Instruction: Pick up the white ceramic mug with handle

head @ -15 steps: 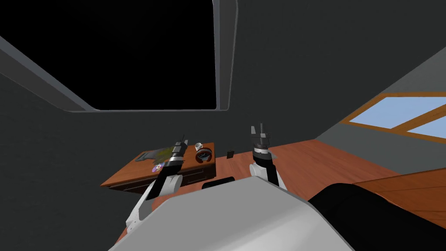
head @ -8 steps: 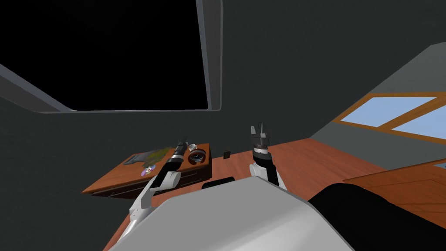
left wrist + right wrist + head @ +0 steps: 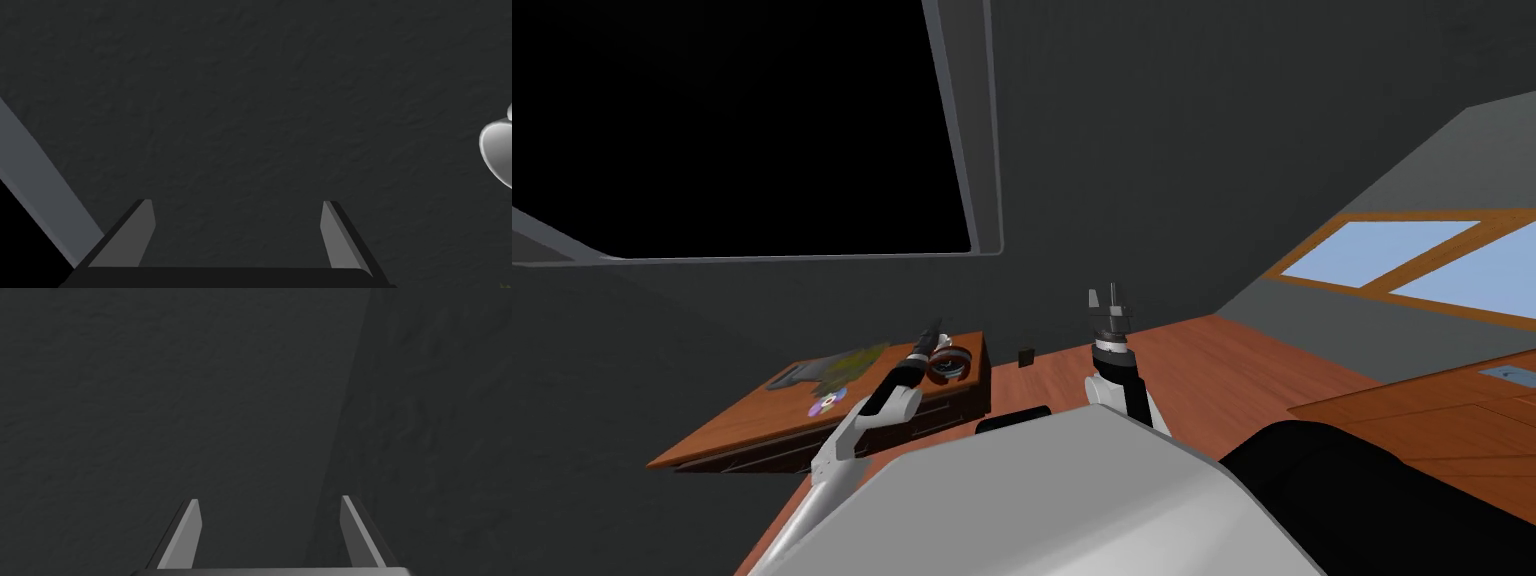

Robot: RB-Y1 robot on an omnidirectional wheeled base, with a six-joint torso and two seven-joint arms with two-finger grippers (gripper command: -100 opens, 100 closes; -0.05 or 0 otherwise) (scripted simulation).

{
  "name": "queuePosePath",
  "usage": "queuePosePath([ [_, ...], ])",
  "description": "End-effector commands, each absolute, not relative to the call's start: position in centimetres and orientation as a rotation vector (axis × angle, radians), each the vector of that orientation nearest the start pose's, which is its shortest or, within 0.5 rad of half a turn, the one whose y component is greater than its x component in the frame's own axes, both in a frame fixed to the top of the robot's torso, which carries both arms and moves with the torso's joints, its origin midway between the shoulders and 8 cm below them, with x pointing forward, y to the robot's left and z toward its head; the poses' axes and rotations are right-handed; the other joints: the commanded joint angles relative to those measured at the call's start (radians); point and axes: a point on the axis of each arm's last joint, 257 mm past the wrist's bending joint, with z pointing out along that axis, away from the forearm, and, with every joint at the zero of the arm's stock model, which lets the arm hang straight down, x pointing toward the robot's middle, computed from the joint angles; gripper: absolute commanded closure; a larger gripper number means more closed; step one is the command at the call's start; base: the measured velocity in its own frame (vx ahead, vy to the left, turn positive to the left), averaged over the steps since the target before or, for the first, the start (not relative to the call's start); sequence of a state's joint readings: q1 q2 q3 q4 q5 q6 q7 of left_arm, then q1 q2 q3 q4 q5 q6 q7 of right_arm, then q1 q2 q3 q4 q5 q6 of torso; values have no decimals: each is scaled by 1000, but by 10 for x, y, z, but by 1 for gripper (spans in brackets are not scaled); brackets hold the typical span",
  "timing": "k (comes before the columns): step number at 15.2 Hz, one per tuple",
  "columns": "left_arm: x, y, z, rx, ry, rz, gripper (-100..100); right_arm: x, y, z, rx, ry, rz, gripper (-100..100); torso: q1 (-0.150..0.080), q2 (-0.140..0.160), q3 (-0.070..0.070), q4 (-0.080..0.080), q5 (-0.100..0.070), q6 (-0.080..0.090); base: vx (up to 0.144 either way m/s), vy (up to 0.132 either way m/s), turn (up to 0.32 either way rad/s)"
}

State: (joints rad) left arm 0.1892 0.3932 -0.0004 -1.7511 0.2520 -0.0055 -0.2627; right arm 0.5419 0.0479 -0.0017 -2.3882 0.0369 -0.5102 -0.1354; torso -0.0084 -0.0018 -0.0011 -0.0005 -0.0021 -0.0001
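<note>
A small white mug (image 3: 944, 341) stands at the back right corner of a low brown wooden table (image 3: 752, 425), beside a round red-rimmed object (image 3: 950, 364). My left arm reaches over the table, and its gripper (image 3: 933, 331) hangs just left of the mug. In the left wrist view the gripper (image 3: 237, 220) is open with nothing between its fingers, facing a dark wall; a rounded pale part of the mug (image 3: 497, 155) lies off beyond one finger. My right gripper (image 3: 1109, 298) is raised in front of my chest, open (image 3: 270, 523) and empty.
The table also carries a grey and yellow-green flat thing (image 3: 832, 368) and a small disc (image 3: 825, 405). A little dark box (image 3: 1028, 357) sits on the wood floor by the wall. A large black area (image 3: 742, 120) opens above; a window (image 3: 1412, 260) is right.
My view has turned, so the table now sits further left in the picture. My left arm has stretched out, bringing its gripper up beside the mug. The right arm has not moved.
</note>
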Motion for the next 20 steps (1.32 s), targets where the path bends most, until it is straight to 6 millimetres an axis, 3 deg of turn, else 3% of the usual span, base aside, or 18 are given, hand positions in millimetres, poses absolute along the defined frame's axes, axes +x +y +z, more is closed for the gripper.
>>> queuePosePath([
  [1,502,351,-221,-919,1429,-855,-100,316,-280,61,646,504,1402,0,0,0,0,0,0,0,38,-125,-34],
  [6,504,377,-256,-973,1498,-770,-100,316,-280,61,646,504,1402,0,1,-1,-1,0,0,0,46,-102,-27],
  [11,508,418,-290,-1037,1591,-644,-100,316,-280,61,646,504,1402,0,2,-3,-1,0,1,0,67,-89,-26],
  [12,507,420,-293,-1044,1595,-637,-100,316,-280,61,646,504,1402,0,2,-3,-2,-1,0,0,58,-61,-5],
  [13,511,435,-297,-1058,1624,-594,-100,316,-280,61,646,504,1402,0,3,-2,-1,-1,1,0,68,-75,-23],
  [16,505,443,-312,-1086,1641,-571,-100,316,-280,61,646,504,1402,0,4,-2,-1,-1,1,0,60,-53,-9],
  [17,507,458,-317,-1106,1671,-527,-100,316,-280,61,646,504,1402,0,5,-1,-1,0,1,0,60,-44,-13],
  [20,503,478,-330,-1147,1710,-469,-100,316,-280,61,646,504,1402,0,5,-3,-1,-1,1,0,81,-48,-15],
])
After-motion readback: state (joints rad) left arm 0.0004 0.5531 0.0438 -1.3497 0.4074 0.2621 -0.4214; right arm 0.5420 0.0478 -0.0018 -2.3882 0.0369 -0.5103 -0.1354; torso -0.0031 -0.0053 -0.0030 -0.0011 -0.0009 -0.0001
